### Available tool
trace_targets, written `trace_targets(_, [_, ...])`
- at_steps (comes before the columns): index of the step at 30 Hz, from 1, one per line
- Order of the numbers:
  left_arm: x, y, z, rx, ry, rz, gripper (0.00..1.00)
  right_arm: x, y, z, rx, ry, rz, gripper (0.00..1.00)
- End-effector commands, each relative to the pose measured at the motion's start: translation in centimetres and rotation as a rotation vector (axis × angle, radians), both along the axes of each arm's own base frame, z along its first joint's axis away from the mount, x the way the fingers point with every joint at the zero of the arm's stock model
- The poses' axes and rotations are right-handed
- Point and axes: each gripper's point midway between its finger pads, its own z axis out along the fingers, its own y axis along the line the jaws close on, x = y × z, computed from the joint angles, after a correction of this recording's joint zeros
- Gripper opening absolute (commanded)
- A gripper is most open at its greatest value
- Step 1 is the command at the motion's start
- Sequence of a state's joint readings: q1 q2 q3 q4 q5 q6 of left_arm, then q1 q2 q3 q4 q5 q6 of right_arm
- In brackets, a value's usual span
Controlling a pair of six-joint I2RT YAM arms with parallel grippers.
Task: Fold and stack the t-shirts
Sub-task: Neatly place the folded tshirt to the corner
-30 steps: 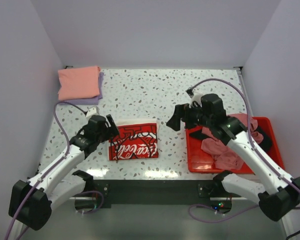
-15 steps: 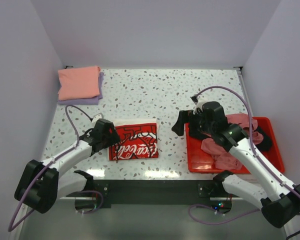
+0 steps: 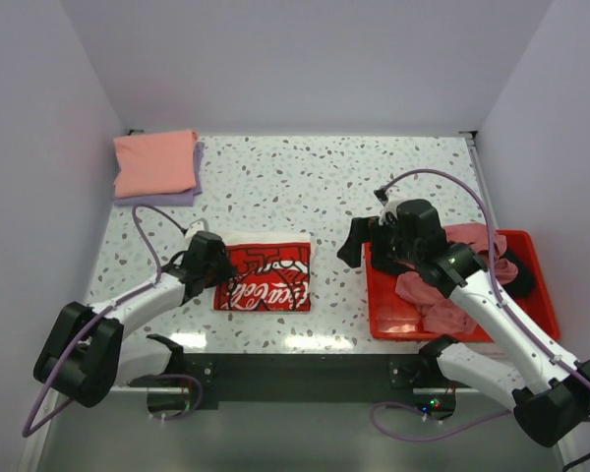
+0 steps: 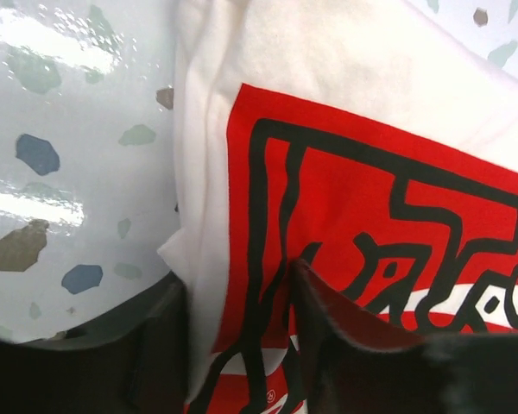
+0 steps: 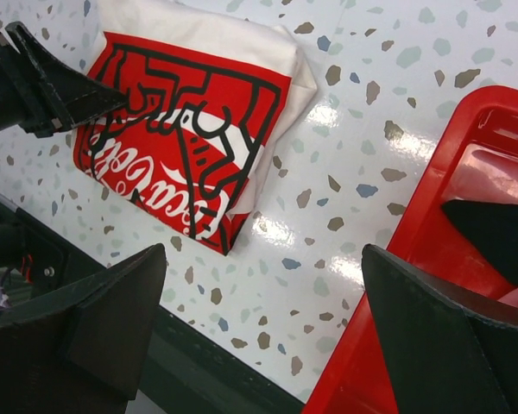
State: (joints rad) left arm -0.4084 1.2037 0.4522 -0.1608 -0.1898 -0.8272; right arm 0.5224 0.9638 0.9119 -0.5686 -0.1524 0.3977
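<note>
Closing on cloth: my left pincer (image 4: 233,285), spread wide one second ago, now narrower, fingers astride left edge of folded white tee (image 3: 264,273), fabric between them. Bite firm or not: cannot tell. Arm lower than before.
Tee location: table (image 3: 305,187), near centre, flat, red print up.
My right pincer (image 3: 354,244): spread wide, unchanged, between tee and red tray (image 3: 388,315).
Judgement: fold done; carry to pink tee (image 3: 155,162) on lavender tee (image 3: 162,200), far-left corner, likely next.

Top camera high behind, looking down on whole table (image 3: 374,177), left wrist view tight on the tee (image 4: 345,78), right wrist view farther off, sharing tee, tray (image 5: 483,116) edge.
</note>
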Motion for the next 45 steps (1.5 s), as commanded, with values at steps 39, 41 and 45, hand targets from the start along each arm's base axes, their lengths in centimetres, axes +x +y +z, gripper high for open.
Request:
trace_targets(39, [21.9, 5.3, 16.7, 0.646, -0.352, 0.122, 0.00, 4.0, -2.1, -2.3, -0.244, -0.069, -0.035, 0.99])
trace_targets(41, [23.7, 6.0, 17.9, 0.678, -0.391, 0.114, 0.00, 4.3, -2.4, -2.6, -0.260, -0.071, -0.051, 0.99])
trace_targets(45, [26.5, 7.1, 19.6, 0.715, -0.433, 0.073, 0.00, 4.7, -3.0, -3.1, -0.293, -0.063, -0.074, 0.99])
